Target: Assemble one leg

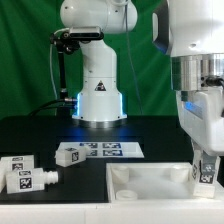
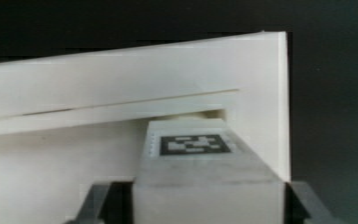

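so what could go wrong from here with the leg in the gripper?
1. The gripper holds the leg at the edge of the large white slab. It already stands in the corner socket.
2. A tilted leg could jam or slip between the fingers when pushed.
3. Pressing at the slab's edge could shift it.

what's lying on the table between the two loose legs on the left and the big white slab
In the exterior view, another leg and the marker board lie behind that stretch; the black table directly between the loose legs and the slab is bare.
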Robot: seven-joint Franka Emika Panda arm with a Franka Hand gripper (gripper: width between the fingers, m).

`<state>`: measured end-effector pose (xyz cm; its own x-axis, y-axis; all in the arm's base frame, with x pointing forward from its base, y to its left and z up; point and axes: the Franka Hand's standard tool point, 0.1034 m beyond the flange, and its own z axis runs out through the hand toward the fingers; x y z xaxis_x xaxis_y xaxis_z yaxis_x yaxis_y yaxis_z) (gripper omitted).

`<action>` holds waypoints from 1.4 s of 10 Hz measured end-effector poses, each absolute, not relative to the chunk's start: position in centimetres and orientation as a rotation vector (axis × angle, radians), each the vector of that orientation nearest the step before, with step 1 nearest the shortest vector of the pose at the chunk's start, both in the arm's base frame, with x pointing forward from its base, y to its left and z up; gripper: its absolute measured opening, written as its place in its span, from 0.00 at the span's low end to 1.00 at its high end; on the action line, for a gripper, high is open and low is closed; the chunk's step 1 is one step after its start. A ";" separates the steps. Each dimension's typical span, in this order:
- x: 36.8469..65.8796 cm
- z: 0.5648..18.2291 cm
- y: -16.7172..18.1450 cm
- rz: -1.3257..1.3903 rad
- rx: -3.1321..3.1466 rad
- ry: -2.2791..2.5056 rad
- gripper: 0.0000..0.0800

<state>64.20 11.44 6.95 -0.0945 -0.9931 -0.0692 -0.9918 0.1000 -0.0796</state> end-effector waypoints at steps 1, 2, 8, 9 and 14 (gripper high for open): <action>64.2 6.9 11.4 -0.035 -2.186 2.119 0.44; 64.1 6.8 11.5 -0.048 -2.339 1.958 0.63; 64.0 6.7 11.7 -0.119 -2.803 1.202 0.81; 64.0 6.7 11.6 -0.125 -2.865 1.060 0.81; 64.2 6.8 10.7 -0.153 -3.075 0.324 0.81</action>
<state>64.24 10.66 6.78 0.9733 -0.2099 0.0932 -0.2054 -0.9771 -0.0554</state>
